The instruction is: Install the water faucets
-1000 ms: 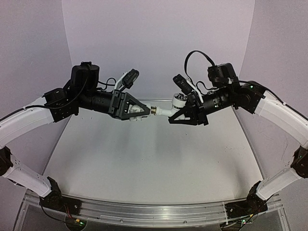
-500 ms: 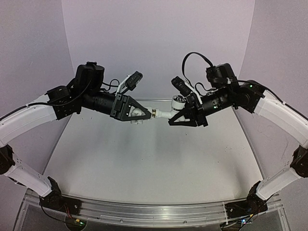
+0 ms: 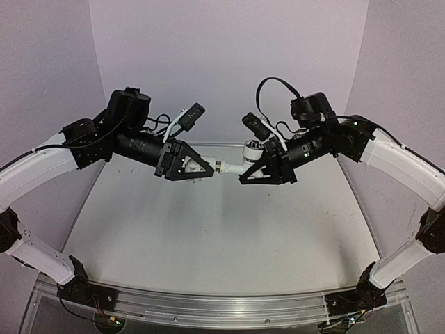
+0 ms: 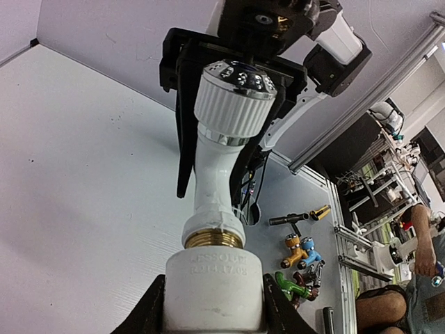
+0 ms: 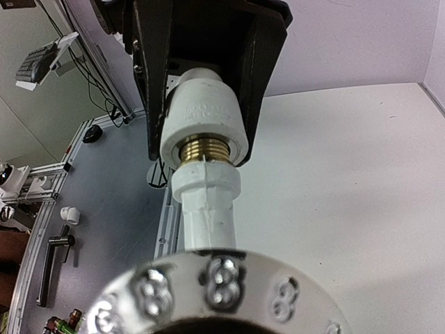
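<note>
The white tap (image 3: pixel 240 165) and the short white cylindrical fitting (image 3: pixel 201 168) are held together in mid-air above the table's far middle. My left gripper (image 3: pixel 205 168) is shut on the fitting (image 4: pixel 214 289). My right gripper (image 3: pixel 248 170) is shut on the tap below its ribbed knob (image 3: pixel 252 147). The tap's brass thread (image 4: pixel 213 239) sits partly inside the fitting, with a few turns showing. In the right wrist view the knob's chrome top (image 5: pixel 215 292) hides my own fingers. Beyond it are the tap body (image 5: pixel 206 216), the thread (image 5: pixel 205 147) and the fitting (image 5: pixel 206 115).
The white table (image 3: pixel 208 236) lies well below both grippers, with an aluminium rail (image 3: pixel 208 309) at its near edge. Off the table, several coloured taps (image 4: pixel 302 254) lie on a grey bench, and a small white fitting (image 5: pixel 68 216) on the same bench.
Both grippers have shifted slightly down with the joined parts. The left wrist has rolled about the fitting's axis and the right arm has edged left. The grips are unchanged.
</note>
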Controlling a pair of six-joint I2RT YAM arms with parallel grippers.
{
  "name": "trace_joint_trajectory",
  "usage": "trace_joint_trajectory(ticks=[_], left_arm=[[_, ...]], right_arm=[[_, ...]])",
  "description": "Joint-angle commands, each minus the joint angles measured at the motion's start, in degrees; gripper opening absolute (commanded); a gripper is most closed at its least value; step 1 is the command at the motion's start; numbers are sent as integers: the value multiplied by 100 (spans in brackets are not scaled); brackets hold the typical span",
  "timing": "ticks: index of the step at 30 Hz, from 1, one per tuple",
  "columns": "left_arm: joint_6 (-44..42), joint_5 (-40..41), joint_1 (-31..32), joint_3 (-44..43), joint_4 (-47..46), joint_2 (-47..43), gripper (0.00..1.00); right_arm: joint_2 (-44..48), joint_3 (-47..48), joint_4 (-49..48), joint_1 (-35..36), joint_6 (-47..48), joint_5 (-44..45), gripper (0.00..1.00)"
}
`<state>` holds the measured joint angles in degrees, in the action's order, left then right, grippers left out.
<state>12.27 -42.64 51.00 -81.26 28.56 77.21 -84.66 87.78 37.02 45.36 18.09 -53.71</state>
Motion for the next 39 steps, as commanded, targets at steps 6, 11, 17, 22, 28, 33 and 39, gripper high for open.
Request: trace_joint_trajectory(ticks=[6,11,17,22,28,33,39], left_arm=[[-573,-165,81,-246,-321,-83,0],[-1006,219,207,-346,-11,-38,0],[-1475,662,388,-124,-152,-135,0],[-2032,925,550,34,-258,-242,0],[-2830,1482,864,185,-277,-331,0],[-3663,2247,1291,283,-169,-336,0],[-4495,3422,1921,551,-403,-337,0]], right_arm=[[-262,343,-9,167,-154,-438,0],[-347,427,67,174,-328,-473,0],[-412,455,68,171,-580,-606,0],[-470,402,67,170,-699,-772,0],[-524,373,64,169,-865,-1020,0],[-560,392,66,173,-994,-1159,0],[-561,289,55,174,-1042,-1308,0]])
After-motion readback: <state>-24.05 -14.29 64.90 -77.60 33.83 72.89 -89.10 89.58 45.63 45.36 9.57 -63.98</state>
